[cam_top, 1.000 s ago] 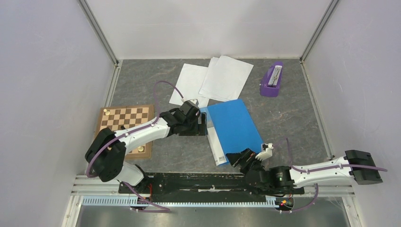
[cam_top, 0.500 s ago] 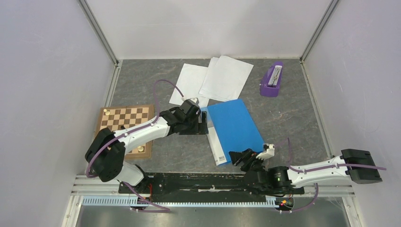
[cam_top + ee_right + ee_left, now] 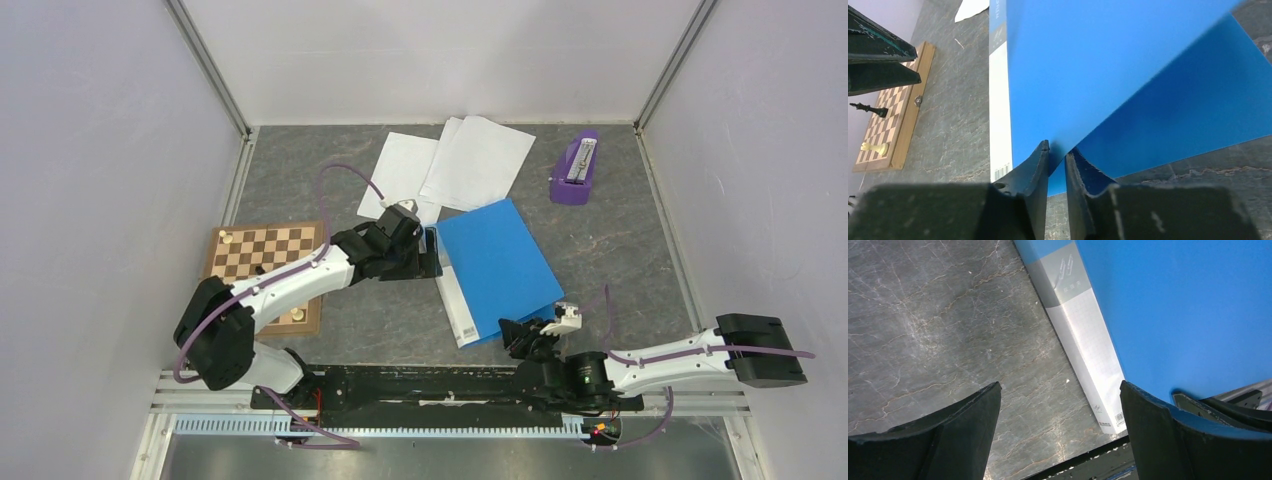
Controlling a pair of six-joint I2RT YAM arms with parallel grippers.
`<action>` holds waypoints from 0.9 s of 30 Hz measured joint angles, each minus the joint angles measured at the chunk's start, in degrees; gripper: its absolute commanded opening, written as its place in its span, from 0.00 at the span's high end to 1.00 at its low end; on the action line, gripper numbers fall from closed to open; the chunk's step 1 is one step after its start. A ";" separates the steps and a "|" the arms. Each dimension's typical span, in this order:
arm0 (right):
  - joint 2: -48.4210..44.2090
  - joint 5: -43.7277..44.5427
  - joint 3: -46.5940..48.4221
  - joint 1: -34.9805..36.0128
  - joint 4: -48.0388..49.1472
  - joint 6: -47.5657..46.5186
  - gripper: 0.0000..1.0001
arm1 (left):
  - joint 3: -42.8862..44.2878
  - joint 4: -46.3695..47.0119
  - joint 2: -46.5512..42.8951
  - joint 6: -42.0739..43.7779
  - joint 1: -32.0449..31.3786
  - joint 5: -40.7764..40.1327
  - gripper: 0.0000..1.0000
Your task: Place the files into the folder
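The blue folder [image 3: 497, 265] lies in the middle of the table, its pale spine strip [image 3: 1083, 350] on the left with the barcode end nearest me. My right gripper [image 3: 522, 335] is at its near corner. In the right wrist view the gripper [image 3: 1057, 147] is shut on the corner of the top cover [image 3: 1098, 65], which stands lifted off the lower cover [image 3: 1198, 105]. My left gripper [image 3: 430, 258] hovers over the spine's far end, and it [image 3: 1060, 385] is open with nothing between the fingers. The files [image 3: 470, 165], white sheets, lie fanned behind the folder.
A brown chessboard [image 3: 265, 265] with a few pieces sits at the left, under the left arm. A purple stapler-like object [image 3: 575, 168] stands at the back right. Metal frame rails and white walls bound the table.
My right gripper has closed from wide open onto the folder's near corner and drawn slightly to the right. The folder has shifted a little away; the left gripper moved slightly back.
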 measured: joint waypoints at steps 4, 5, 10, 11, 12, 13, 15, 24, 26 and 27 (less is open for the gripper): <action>-1.03 0.63 0.07 0.00 2.38 -6.69 1.00 | 0.87 -1.01 -1.07 -1.88 -0.09 -0.94 0.05; -1.36 0.83 0.22 0.00 3.19 -9.11 1.00 | 1.27 -1.36 -1.42 -2.29 -0.09 -1.18 0.05; -0.85 1.16 4.70 0.37 7.13 -23.78 1.00 | 5.57 -4.37 -2.56 -4.09 -0.09 -2.54 0.04; -0.09 1.03 6.34 0.63 7.48 -26.71 1.00 | 7.10 -5.25 -2.69 -4.39 -0.09 -2.71 0.04; 0.83 0.83 7.91 0.81 7.67 -29.11 1.00 | 9.46 -6.36 -2.75 -4.90 -0.09 -2.78 0.04; 2.14 0.72 9.77 0.94 7.69 -31.76 1.00 | 11.06 -6.91 -2.82 -5.20 -0.09 -2.82 0.04; 5.16 0.26 13.86 1.18 7.39 -36.87 1.00 | 15.02 -8.07 -3.08 -5.55 -0.09 -3.02 0.04; 17.53 -2.80 25.38 1.53 3.28 -51.71 1.00 | 27.98 -11.87 -3.61 -6.38 -0.09 -7.78 0.06; 19.50 -3.56 26.88 1.53 2.14 -53.66 1.00 | 28.26 -12.94 -3.58 -6.38 -0.09 -9.84 0.07; 20.35 -3.89 27.63 1.55 1.68 -54.53 1.00 | 28.28 -13.81 -3.52 -6.38 -0.09 -10.91 0.08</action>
